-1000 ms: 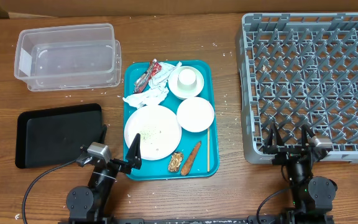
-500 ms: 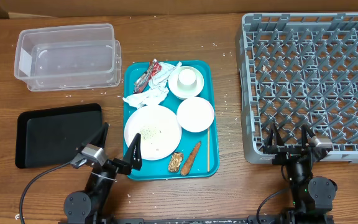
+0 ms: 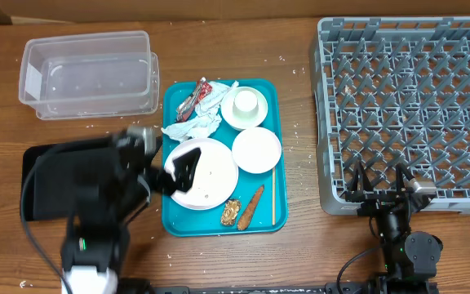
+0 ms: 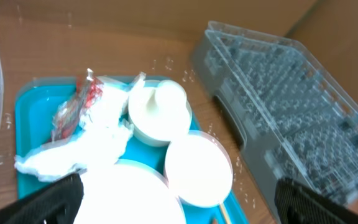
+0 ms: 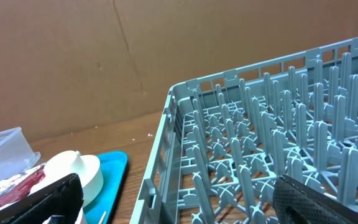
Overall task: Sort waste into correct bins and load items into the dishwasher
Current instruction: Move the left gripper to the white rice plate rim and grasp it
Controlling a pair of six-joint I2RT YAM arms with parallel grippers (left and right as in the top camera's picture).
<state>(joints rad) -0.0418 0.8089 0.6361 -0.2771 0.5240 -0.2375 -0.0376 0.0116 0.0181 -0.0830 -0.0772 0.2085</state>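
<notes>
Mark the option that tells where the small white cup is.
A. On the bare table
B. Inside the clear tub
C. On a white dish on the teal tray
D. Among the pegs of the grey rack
C: the small white cup stands on a white dish at the far end of the teal tray, beside the crumpled napkins.

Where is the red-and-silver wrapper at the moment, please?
In the overhead view, the red-and-silver wrapper lies in the far-left corner of the teal tray, against the crumpled napkins and just left of the small white cup.
</notes>
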